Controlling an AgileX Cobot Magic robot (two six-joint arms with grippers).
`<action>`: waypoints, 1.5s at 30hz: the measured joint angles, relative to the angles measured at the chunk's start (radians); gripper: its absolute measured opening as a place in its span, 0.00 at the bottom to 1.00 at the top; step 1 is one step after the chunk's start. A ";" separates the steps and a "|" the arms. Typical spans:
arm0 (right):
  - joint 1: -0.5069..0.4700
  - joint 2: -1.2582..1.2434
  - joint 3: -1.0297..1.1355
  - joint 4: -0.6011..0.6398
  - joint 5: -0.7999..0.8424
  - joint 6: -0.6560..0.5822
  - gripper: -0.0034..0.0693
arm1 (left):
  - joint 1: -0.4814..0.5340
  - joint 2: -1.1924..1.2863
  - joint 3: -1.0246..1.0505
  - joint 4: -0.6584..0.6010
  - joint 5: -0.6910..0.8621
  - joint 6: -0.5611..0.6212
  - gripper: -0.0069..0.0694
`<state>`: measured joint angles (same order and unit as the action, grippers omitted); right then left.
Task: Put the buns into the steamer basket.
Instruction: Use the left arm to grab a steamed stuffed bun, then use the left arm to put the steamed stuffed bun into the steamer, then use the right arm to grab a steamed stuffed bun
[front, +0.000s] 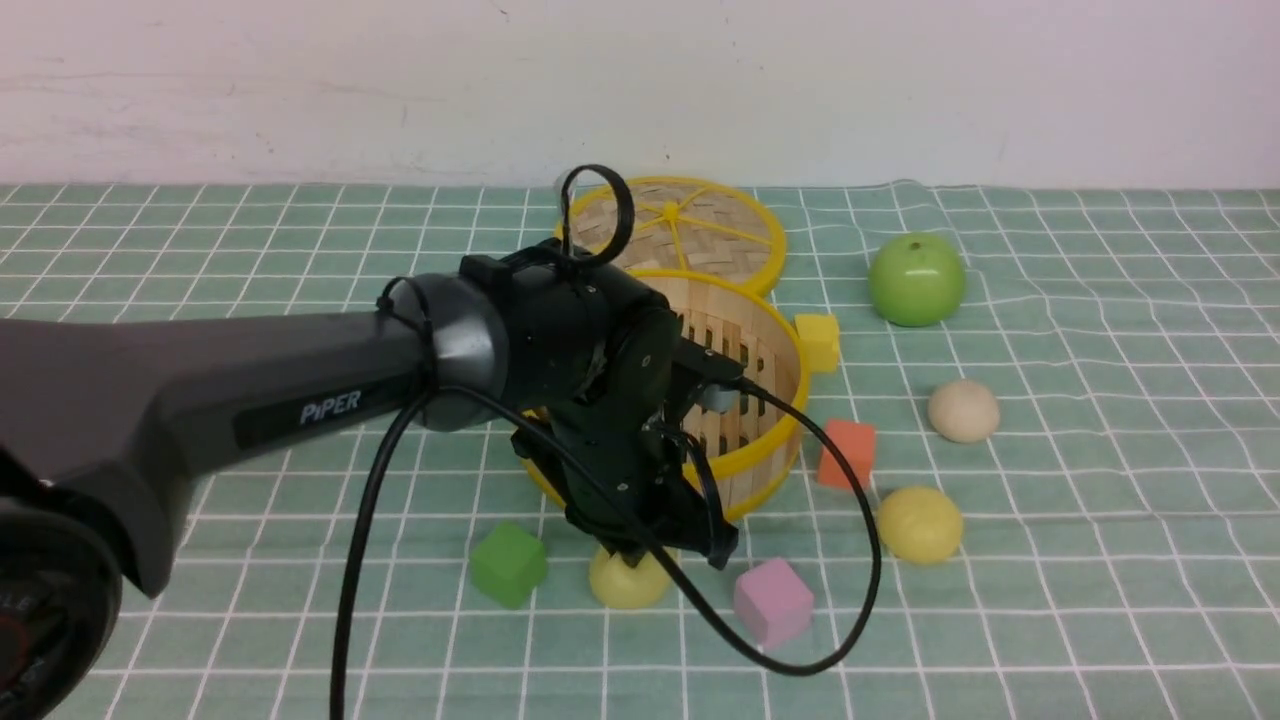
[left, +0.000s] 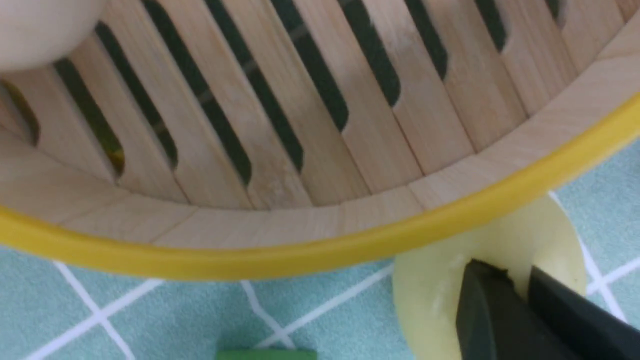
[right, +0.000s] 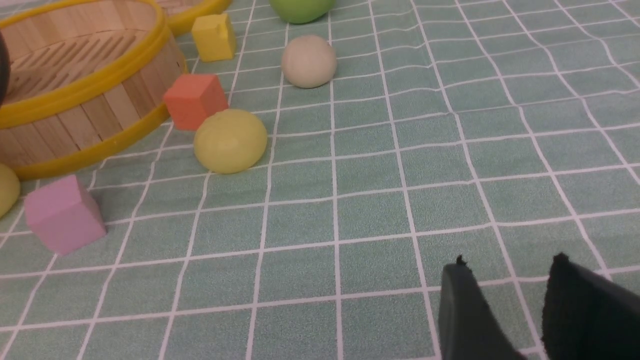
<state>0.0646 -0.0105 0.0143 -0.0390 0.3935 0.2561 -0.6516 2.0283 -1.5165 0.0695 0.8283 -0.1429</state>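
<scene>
Trainee: Progress on the buns, how far was it?
Operator: About one quarter, I judged. In the left wrist view a pale round shape, probably a cream bun (left: 35, 25), lay on the floor of the basket (front: 765, 350). The front view did not show that spot.
Trainee: And the other three?
Operator: All on the cloth (front: 1100, 600). Seen from the front, the yellow bun (front: 620, 590) sat at 6 o'clock of the basket, just beside its rim. A second cream bun (front: 963, 410) was at 3 o'clock and a second yellow bun (front: 919, 523) at 4 o'clock, both apart from the basket.
Trainee: And the grippers?
Operator: The left gripper (left: 505, 272) was down on the yellow bun, fingers together at its top. If they really pinched it, I could not tell. The right gripper (right: 509, 262) had its fingers apart over bare cloth, holding nothing.
Trainee: So what was left?
Operator: Lifting that bun over the rim, then the two at 3 and 4 o'clock.
</scene>
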 joint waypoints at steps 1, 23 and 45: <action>0.000 0.000 0.000 0.000 0.000 0.000 0.38 | 0.000 -0.001 0.000 0.000 0.002 0.000 0.08; 0.000 0.000 0.000 0.000 0.000 0.000 0.38 | 0.101 0.024 -0.222 -0.008 -0.092 0.040 0.10; 0.000 0.000 0.000 0.000 0.000 0.000 0.38 | 0.100 -0.272 -0.238 -0.056 0.166 -0.018 0.64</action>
<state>0.0646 -0.0105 0.0143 -0.0390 0.3935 0.2561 -0.5513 1.7564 -1.7542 0.0137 0.9944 -0.1609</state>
